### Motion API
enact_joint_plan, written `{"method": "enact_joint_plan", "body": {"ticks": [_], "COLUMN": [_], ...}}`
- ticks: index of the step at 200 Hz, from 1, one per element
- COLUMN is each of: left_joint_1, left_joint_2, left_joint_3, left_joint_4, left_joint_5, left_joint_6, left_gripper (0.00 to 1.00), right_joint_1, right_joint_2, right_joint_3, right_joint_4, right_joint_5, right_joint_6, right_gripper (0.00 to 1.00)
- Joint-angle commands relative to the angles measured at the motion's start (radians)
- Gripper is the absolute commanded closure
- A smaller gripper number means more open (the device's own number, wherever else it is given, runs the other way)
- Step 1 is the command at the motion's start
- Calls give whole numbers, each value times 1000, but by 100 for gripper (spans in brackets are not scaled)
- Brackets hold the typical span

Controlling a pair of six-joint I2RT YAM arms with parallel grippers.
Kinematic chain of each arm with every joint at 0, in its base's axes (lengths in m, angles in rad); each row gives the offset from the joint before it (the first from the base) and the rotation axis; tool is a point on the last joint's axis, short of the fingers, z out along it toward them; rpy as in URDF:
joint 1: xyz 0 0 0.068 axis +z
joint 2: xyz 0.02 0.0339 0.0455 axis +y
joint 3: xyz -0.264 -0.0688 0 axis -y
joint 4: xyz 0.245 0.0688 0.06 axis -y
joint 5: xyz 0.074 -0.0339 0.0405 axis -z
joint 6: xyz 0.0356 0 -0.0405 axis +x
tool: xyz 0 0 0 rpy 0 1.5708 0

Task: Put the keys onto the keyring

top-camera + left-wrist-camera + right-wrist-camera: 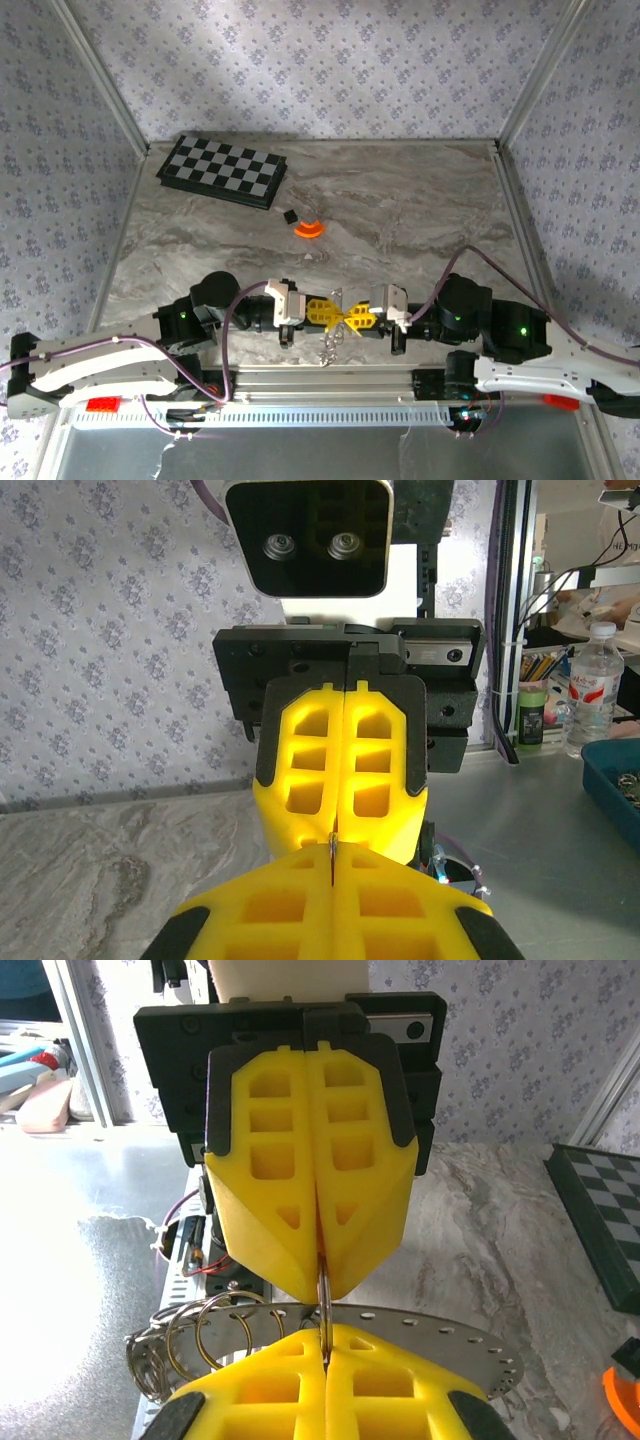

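Left gripper (333, 314) and right gripper (354, 320), yellow-fingered, both clamp the silvery fringed metal keyring (430, 1328) dangling between them; probably light, stiff and slippery, it is best pinched by its thin rim.

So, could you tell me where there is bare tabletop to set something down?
Bare marble tabletop lies right of the orange curved piece up to the right rail, and between the black-and-grey checkered board and the left arm. Crowded: the near edge's middle, where the left pincer and right pincer meet shut on the silvery metal keyring.
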Motion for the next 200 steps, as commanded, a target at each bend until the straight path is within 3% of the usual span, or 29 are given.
{"method": "enact_joint_plan", "body": {"ticks": [1, 26, 51, 69, 114, 200], "left_joint_1": [-7, -6, -7, -7, -6, -6], "left_joint_2": [-4, 1, 12, 20, 62, 90], "left_joint_3": [17, 50, 90, 112, 154, 159], "left_joint_4": [33, -84, -243, -323, -424, -383], "left_joint_5": [11, -49, -122, -149, -165, -130], "left_joint_6": [-6, 21, 60, 75, 105, 106], "left_gripper": [100, 100, 77, 71, 69, 73], "right_joint_1": [-6, -6, -7, -6, -6, -16], "right_joint_2": [-13, -8, 22, 65, 153, 190], "right_joint_3": [-4, 19, 80, 131, 217, 236], "right_joint_4": [26, -34, -160, -266, -410, -397], "right_joint_5": [1, 32, 101, 141, 107, 63], "right_joint_6": [11, 9, -16, -29, -59, -70], "right_gripper": [100, 100, 100, 100, 100, 100]}}
